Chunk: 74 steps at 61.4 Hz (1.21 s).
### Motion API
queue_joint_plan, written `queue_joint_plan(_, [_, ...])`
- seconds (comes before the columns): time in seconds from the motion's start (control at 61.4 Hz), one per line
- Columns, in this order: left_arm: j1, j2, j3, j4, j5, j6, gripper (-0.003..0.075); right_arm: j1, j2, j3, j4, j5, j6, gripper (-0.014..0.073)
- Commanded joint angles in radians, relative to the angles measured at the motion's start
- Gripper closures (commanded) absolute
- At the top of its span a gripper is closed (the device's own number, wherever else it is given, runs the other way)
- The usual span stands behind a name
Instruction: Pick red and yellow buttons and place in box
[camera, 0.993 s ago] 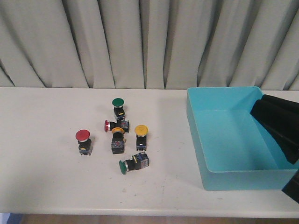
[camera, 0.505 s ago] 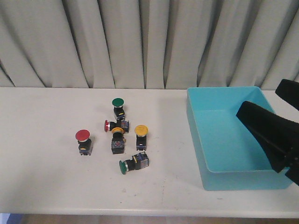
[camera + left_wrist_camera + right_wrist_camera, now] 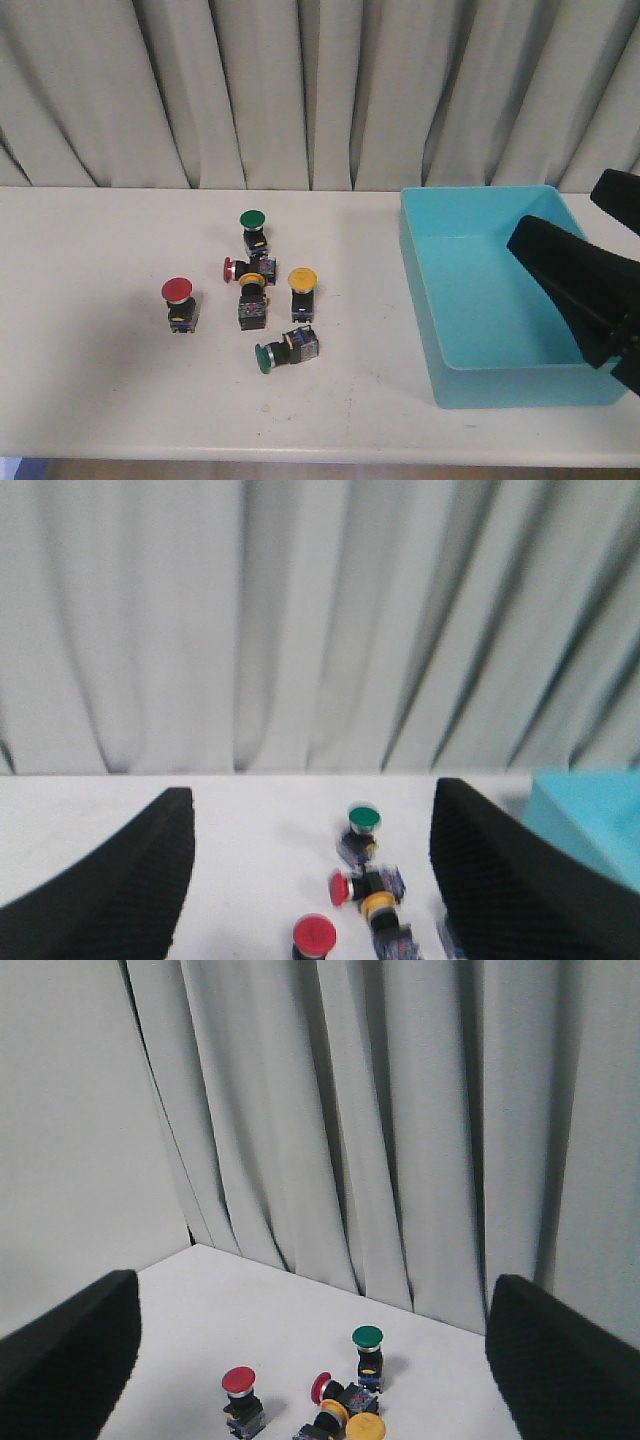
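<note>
On the pale surface (image 3: 100, 380), six push-button switches sit in a loose cluster left of centre in the front view. A red button (image 3: 178, 301) stands upright at the left of the group, apart from the others. Another red button (image 3: 244, 268) lies on its side, cap pointing left, just below an upright green button (image 3: 252, 228). A yellow button (image 3: 302, 290) stands upright at the right of the cluster, and a second yellow-capped switch (image 3: 251, 297) sits just beside the fallen red one, its cap partly hidden. A second green button (image 3: 283, 350) lies on its side lowest in the group.

The box (image 3: 420, 260), a turquoise bin, stands at the right of the frame, well apart from the switches, and holds none of them.

The right hand (image 3: 610, 270) enters at the right edge over the box, its two dark fingers (image 3: 570, 275) spread apart and gripping nothing. The left hand (image 3: 310, 880) shows only in its wrist view, fingers (image 3: 120, 900) wide apart, with the cluster visible between them.
</note>
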Motion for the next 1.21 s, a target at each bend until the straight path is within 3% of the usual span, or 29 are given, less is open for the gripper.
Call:
queue_joint_plan(0.0, [-0.023,0.156,-0.11,-0.137,-0.002,0.211,0.0234,-0.003,0.005,-0.035,0.046,0.005,0.002,-0.0066])
queue_joint_plan(0.13, [-0.023,0.346,-0.19,-0.246,0.016,0.376,0.0234,-0.003,0.005,-0.035,0.036,0.004,0.002,-0.0057])
queue_joint_plan(0.358, [-0.023,0.66,-0.277,-0.28,0.005,0.487,0.0234,-0.003,0.005,-0.035,0.034,0.004,0.002,-0.0047])
queue_joint_plan(0.651, [-0.023,0.91,-0.362,-0.308,-0.006,0.491,0.0234,-0.003,0.005,-0.035,0.035,0.003,0.003,-0.0027])
queue_joint_plan(1.189, [-0.026,1.069,-0.384,-0.342,-0.007,0.491,0.0234,-0.003,0.005,-0.035,0.036,0.003,0.003,0.0])
